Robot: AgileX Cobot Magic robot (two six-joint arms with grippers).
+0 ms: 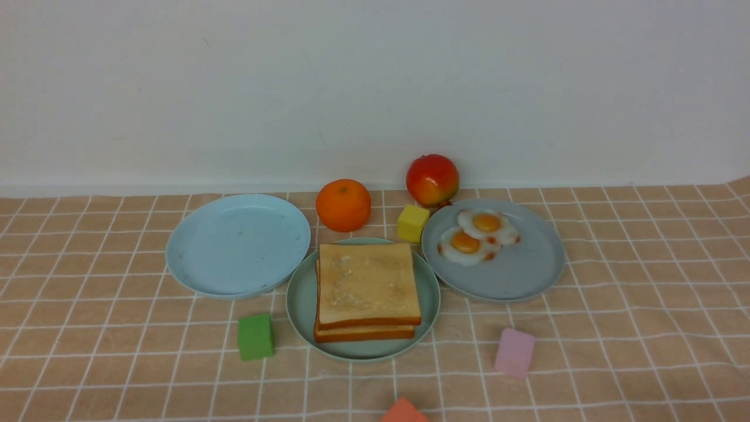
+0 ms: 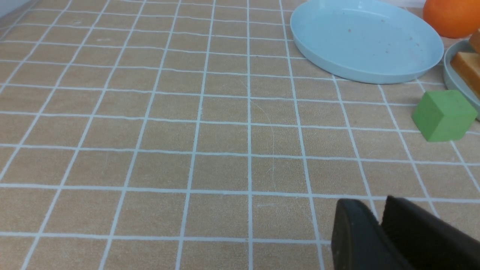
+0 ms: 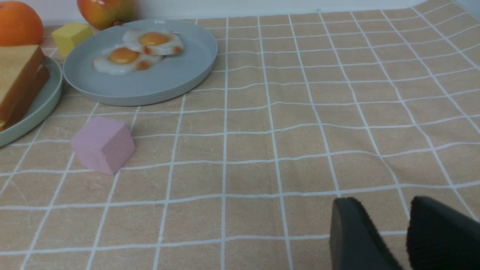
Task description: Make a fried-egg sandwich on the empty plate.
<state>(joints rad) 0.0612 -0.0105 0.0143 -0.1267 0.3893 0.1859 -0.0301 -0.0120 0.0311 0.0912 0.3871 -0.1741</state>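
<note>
The sandwich (image 1: 367, 291) is being carried by the green plate (image 1: 301, 305) at the middle of the tabletop (image 1: 644, 328), between a pale blue plate (image 1: 237, 243) and a grey plate (image 1: 515, 269) where two fried eggs (image 1: 477, 234) are lying. The left end effector (image 2: 378, 217) is being held with its fingers nearly together, gripping nothing; the right end effector (image 3: 403, 217) is being held spread, empty.
</note>
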